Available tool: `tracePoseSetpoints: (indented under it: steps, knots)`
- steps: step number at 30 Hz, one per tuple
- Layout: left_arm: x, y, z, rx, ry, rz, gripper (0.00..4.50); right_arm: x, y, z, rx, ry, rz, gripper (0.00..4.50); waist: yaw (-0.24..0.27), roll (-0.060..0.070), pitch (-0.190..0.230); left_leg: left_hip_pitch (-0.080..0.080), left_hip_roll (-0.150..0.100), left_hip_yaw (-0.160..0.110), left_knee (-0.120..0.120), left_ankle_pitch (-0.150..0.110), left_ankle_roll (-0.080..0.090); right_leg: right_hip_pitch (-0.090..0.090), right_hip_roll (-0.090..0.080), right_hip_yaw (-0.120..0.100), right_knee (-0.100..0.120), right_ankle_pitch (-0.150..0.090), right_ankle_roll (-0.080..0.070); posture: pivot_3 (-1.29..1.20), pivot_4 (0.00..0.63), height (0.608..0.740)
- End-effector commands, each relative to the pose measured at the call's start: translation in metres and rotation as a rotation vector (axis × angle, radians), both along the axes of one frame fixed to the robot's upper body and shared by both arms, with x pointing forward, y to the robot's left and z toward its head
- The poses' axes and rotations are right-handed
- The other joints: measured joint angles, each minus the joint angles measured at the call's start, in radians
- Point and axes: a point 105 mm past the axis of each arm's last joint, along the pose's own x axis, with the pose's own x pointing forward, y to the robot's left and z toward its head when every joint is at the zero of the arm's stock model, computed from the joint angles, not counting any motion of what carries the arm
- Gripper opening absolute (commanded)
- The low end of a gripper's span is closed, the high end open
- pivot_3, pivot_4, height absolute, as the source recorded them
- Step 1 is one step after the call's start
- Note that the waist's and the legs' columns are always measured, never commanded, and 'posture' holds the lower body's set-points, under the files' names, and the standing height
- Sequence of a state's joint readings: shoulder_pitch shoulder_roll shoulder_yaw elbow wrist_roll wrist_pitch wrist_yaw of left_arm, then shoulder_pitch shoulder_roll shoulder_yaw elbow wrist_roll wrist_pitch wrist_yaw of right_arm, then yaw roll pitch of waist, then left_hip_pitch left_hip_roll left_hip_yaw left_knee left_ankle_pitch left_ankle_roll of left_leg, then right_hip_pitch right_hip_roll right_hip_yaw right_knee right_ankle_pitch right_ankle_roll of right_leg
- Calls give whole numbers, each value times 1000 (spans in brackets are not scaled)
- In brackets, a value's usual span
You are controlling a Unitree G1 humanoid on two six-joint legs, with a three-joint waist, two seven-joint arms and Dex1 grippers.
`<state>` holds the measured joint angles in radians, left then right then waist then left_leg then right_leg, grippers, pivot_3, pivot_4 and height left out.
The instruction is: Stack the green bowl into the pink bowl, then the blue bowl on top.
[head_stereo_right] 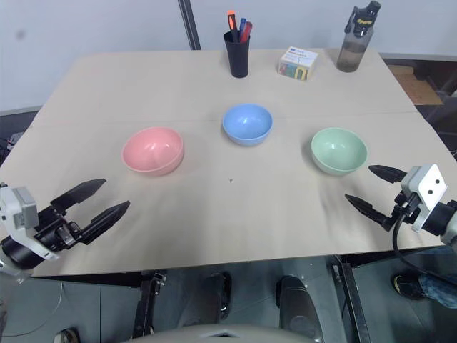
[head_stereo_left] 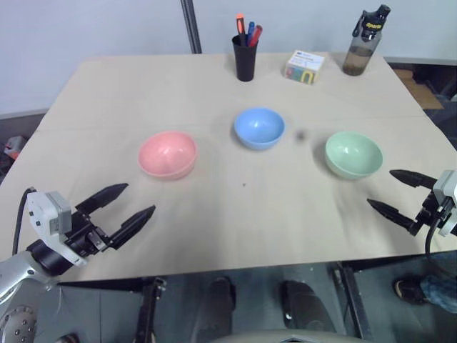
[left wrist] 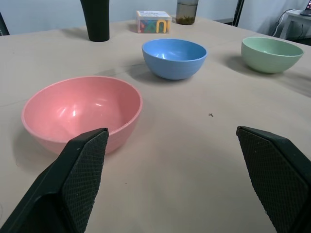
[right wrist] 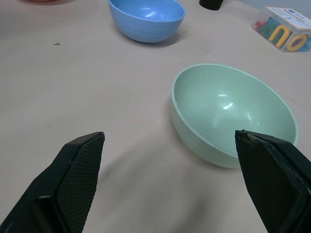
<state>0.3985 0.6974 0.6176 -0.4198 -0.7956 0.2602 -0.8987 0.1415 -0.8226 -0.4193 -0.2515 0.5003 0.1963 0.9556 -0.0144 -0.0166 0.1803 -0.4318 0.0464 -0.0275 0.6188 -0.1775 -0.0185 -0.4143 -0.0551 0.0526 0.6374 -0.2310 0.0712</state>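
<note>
Three small bowls stand apart and upright on the beige table (head_stereo_left: pixel 235 214). The pink bowl (head_stereo_left: pixel 167 154) is on the left, the blue bowl (head_stereo_left: pixel 259 128) in the middle and farther back, the green bowl (head_stereo_left: pixel 353 154) on the right. My left gripper (head_stereo_left: pixel 132 202) hovers open near the front left edge, pointing toward the pink bowl (left wrist: pixel 81 112), with nothing between its fingers. On the right side, my right gripper (head_stereo_left: pixel 389 191) is open too, just in front of the green bowl (right wrist: pixel 233 114) and not touching it.
At the back of the table stand a black pen cup (head_stereo_left: pixel 244 56), a small colourful box (head_stereo_left: pixel 305 67) and a dark water bottle (head_stereo_left: pixel 363 43). A grey pole (head_stereo_left: pixel 191 25) rises behind the table. A wide bare stretch lies between the bowls and the front edge.
</note>
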Motion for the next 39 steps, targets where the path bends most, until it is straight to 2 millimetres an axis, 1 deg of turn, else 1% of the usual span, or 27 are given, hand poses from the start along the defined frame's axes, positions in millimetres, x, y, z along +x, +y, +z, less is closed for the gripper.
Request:
tracePoseSetpoints:
  steps: [1, 4, 9, 12, 15, 17, 19, 21, 23, 24, 25, 27, 29, 31, 32, 35, 38, 39]
  knots:
    - [4, -4, 5, 12, -22, -22, 4464, 5, -2, 12, -19, -37, -12, 4500, 0, 0, 0, 0, 0, 0, 0, 0, 0, 0, 0, 0, 0, 0, 0, 0, 150, 740]
    - [10, -14, 6, -9, -41, -59, 4464, 14, 6, 13, -15, -51, -17, 4500, 0, 0, 0, 1, 0, 0, 1, 0, 0, 0, 0, 0, 0, 0, 0, 0, 150, 740]
    - [12, -17, 5, -18, -45, -66, 4464, 20, 14, 11, -36, -64, -15, 4500, -1, -1, -1, 0, 0, 1, 2, 0, 0, 0, 0, 1, 0, 0, 0, 0, 150, 740]
    - [15, -21, 5, -27, -56, -73, 4464, 27, 28, 8, -56, -68, 1, 4500, -1, -1, -1, 0, 0, 1, 2, 0, 0, 0, 1, 1, 0, 0, 0, 0, 150, 740]
    - [17, -33, 7, -43, -75, -115, 4464, 41, 42, 3, -60, -69, 0, 4500, -2, -1, -1, 1, 1, 1, 1, 0, 0, 0, 1, 1, 1, 0, 0, 0, 150, 740]
    - [18, -44, 8, -41, -85, -154, 4464, 54, 50, -3, -49, -39, 3, 4500, -2, -1, -1, 1, 1, 1, 2, 0, 0, 0, 2, 1, 2, 0, 0, 0, 150, 740]
    - [17, -56, 4, -6, -76, -209, 4464, 65, 56, -9, -68, -21, 1, 4500, -2, -1, -1, 1, 1, 1, 4, 0, 0, 0, 2, 2, 3, 0, 0, 0, 150, 740]
    - [13, -68, 6, -11, -73, -272, 4464, 76, 60, -13, -73, 0, -9, 4500, -1, -1, -1, 1, 1, 1, 4, 0, 0, 1, 2, 2, 3, 0, 0, 0, 150, 740]
    - [12, -73, 10, -18, -81, -300, 4464, 82, 64, -15, -80, 7, -7, 4500, 0, -1, -1, 0, 0, 1, 4, 0, 0, 0, 2, 2, 3, 1, -1, 0, 150, 740]
    - [12, -72, 12, -25, -87, -298, 4464, 84, 66, -15, -87, -3, -2, 4500, 1, -1, -1, 0, 0, 1, 4, 0, 0, 0, 2, 2, 3, 2, -2, 0, 150, 740]
    - [16, -68, 15, -29, -106, -260, 4464, 85, 69, -15, -82, -7, 6, 4500, 1, -1, -1, 0, 0, 1, 4, 0, 0, 0, 2, 1, 4, 2, -4, 0, 150, 740]
    - [27, -57, 19, -33, -130, -144, 4464, 85, 76, -12, -68, -24, 33, 4500, 1, -1, -1, 0, 0, 0, 4, 0, 0, 0, 2, 1, 4, 2, -4, 0, 150, 740]
    - [38, -46, 18, -18, -122, -13, 4464, 82, 85, -7, -56, -65, 79, 4500, 0, -1, -1, 0, 1, 0, 4, 0, 0, 1, 3, 1, 4, 3, -4, 0, 150, 740]
    - [56, -34, 9, 138, -93, 190, 4464, 67, 106, 3, 0, -109, 221, 4500, -1, -1, -1, 0, 1, 0, 4, 0, 0, 1, 3, 1, 4, 1, -1, 0, 150, 740]
    - [62, -30, 7, 201, -89, 265, 4464, 61, 113, 6, 26, -115, 272, 4500, -1, -1, -1, 1, 1, 0, 4, 0, 0, 1, 3, 1, 5, 1, 0, 0, 150, 740]
    - [74, -39, 5, 276, -40, 336, 4464, 44, 133, 13, 76, -136, 405, 4500, 0, -1, 0, 1, 1, -2, 4, 0, 0, 2, 5, 1, 5, 1, 1, 0, 150, 740]
    - [81, -44, 3, 360, 5, 365, 4464, 38, 141, 14, 93, -139, 448, 4500, 1, -2, -1, 0, 1, -3, 6, 0, 0, 3, 5, 1, 6, 1, 1, 0, 150, 740]
    - [84, -49, 2, 396, 10, 344, 4464, 37, 144, 14, 96, -143, 452, 4500, 1, -2, 0, 0, 1, -3, 7, 0, 0, 3, 5, 1, 6, 1, 1, 0, 150, 740]
